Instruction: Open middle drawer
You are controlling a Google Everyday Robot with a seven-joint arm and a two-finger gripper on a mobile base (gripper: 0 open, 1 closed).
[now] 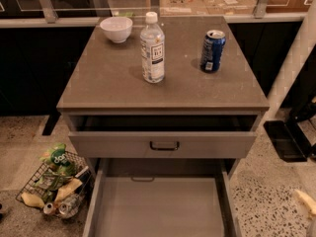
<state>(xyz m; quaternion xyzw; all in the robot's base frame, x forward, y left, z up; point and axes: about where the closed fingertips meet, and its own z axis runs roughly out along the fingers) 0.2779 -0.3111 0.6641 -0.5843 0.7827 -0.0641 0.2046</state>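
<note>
The middle drawer (pixel 158 206) is pulled far out toward me. Its grey interior is empty, and its front and handle are cut off by the bottom edge of the view. Above it, the top drawer (pixel 113 144), with a dark bar handle (pixel 164 145), stands a little way open. A faint handle-shaped dark mark (pixel 142 179) shows at the back of the middle drawer's floor. My gripper (pixel 307 202) shows only as a pale shape at the lower right edge, well to the right of the drawers and touching nothing.
On the cabinet top (pixel 108 83) stand a white bowl (pixel 116 28), a clear water bottle (pixel 152 48) and a blue can (pixel 213 51). A wire basket of packets (pixel 52 184) sits on the floor to the left. A dark flat object (pixel 286 139) lies on the floor to the right.
</note>
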